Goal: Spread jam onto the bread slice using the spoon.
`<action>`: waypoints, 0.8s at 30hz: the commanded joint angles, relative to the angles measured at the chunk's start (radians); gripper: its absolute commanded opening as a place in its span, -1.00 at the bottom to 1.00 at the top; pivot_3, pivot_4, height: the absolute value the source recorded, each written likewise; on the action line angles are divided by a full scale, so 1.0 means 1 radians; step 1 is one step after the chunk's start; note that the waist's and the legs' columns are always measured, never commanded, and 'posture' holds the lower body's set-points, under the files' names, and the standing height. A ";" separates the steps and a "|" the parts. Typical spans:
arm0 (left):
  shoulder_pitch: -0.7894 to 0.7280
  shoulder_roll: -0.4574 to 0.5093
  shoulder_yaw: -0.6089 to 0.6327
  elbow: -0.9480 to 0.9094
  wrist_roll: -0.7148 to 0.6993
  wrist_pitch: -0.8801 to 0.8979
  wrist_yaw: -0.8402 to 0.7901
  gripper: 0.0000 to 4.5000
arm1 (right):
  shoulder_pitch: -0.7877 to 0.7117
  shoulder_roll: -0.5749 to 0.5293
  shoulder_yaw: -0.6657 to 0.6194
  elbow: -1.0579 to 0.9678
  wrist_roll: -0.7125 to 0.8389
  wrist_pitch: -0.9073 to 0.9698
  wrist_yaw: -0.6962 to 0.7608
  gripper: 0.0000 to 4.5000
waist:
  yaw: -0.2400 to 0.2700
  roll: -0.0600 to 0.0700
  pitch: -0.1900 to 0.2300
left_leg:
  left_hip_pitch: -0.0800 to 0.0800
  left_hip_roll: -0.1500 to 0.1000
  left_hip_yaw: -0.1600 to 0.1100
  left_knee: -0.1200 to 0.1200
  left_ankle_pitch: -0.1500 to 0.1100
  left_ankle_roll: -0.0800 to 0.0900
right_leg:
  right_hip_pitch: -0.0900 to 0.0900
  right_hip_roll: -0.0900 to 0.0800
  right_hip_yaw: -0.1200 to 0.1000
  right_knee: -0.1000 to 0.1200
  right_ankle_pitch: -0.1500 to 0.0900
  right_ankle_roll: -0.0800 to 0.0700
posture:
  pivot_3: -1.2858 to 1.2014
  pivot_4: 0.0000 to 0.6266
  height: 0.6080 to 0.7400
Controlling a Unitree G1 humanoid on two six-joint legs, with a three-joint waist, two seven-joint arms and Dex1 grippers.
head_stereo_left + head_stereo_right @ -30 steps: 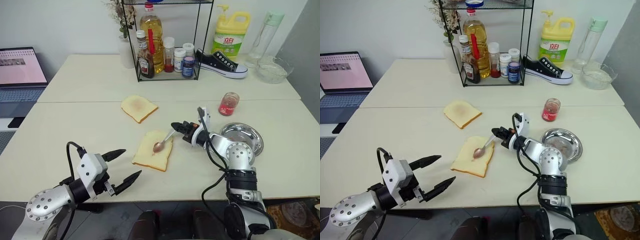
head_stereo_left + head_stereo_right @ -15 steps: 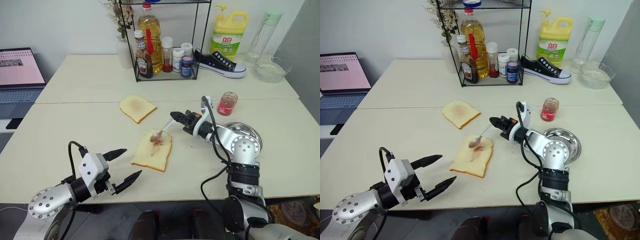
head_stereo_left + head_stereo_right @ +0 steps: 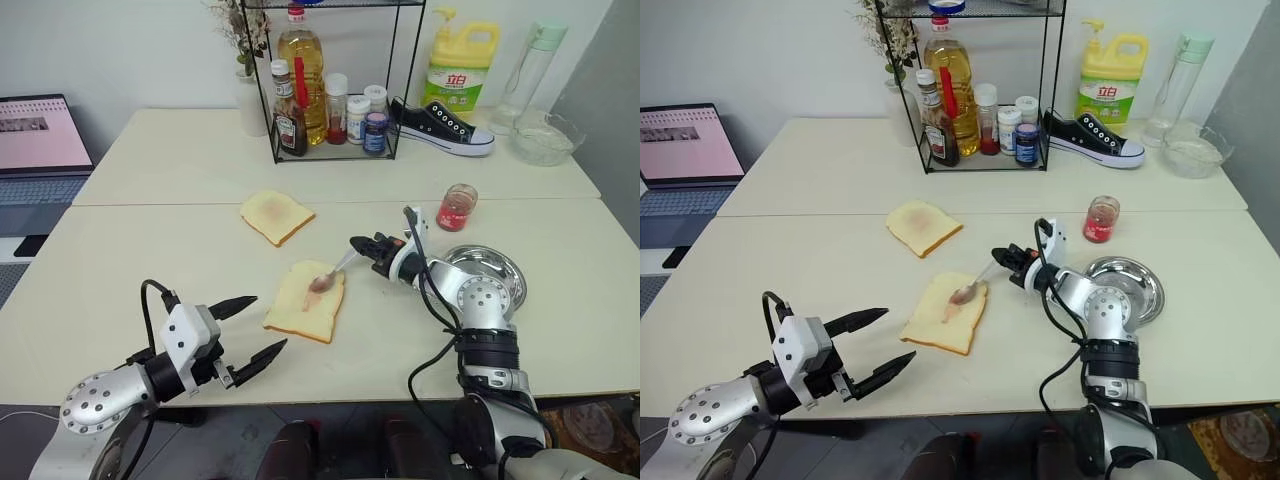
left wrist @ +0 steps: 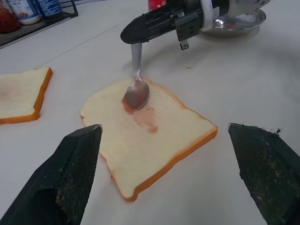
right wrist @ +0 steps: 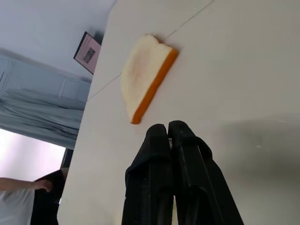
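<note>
The bread slice (image 3: pixel 303 303) lies on the table in front of me, with a thin reddish smear of jam (image 4: pixel 147 117) on its face. My right gripper (image 3: pixel 357 244) is shut on the handle of the spoon (image 3: pixel 332 272), just right of the slice. The spoon's bowl (image 4: pixel 136 95) rests on the slice's far part. The jar of red jam (image 3: pixel 457 207) stands farther right. My left gripper (image 3: pixel 271 322) hangs open at the table's near edge, left of the slice, holding nothing.
A second slice (image 3: pixel 276 215) lies behind the first. A round steel dish (image 3: pixel 515 265) sits beside my right forearm. At the back are a wire rack (image 3: pixel 330 100) of bottles, a shoe (image 3: pixel 440 125), a detergent bottle (image 3: pixel 460 70) and a glass bowl (image 3: pixel 545 140). A laptop (image 3: pixel 40 140) is far left.
The spoon swept from the slice's middle to its far edge and came back a little, leaving a reddish smear. The left gripper kept still.
</note>
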 commanded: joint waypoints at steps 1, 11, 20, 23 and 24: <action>-0.016 0.009 -0.010 -0.001 0.004 -0.012 0.002 1.00 | 0.015 -0.022 -0.001 -0.085 0.034 0.047 0.008 -0.99 | 0.000 0.000 0.000 | 0.000 0.000 0.000 0.000 0.000 0.000 | 0.000 0.000 0.000 0.000 0.000 0.000 | 0.03 -0.52 1.00; -0.071 0.019 -0.013 0.022 -0.017 0.007 -0.006 1.00 | -0.047 0.031 -0.079 -0.233 0.210 0.163 -0.118 -0.99 | 0.000 0.000 0.000 | 0.000 0.000 0.000 0.000 0.000 0.000 | 0.000 0.000 0.000 0.000 0.000 0.000 | 0.03 -0.52 1.00; -0.499 0.189 -0.074 0.076 -0.267 0.341 -0.124 1.00 | -0.123 -0.105 -0.191 -0.347 0.409 0.164 -0.275 -0.99 | 0.007 0.000 0.000 | -0.002 -0.002 -0.003 0.002 0.000 0.000 | 0.001 0.003 -0.003 -0.001 0.000 0.000 | 0.03 -0.52 1.00; -0.702 0.200 -0.182 0.154 -0.253 0.372 -0.214 1.00 | -0.109 -0.203 -0.251 -0.409 0.482 0.141 -0.348 -0.99 | 0.005 0.000 0.001 | -0.002 -0.003 -0.001 0.002 0.000 0.000 | 0.002 0.002 -0.001 -0.001 0.000 0.001 | 0.03 -0.52 1.00; -0.761 0.191 -0.223 0.188 -0.226 0.360 -0.240 1.00 | -0.097 -0.237 -0.266 -0.427 0.498 0.132 -0.364 -0.99 | 0.007 0.000 0.001 | -0.002 -0.003 -0.001 0.002 0.000 0.000 | 0.001 0.002 -0.002 -0.001 -0.001 0.002 | 0.03 -0.52 1.00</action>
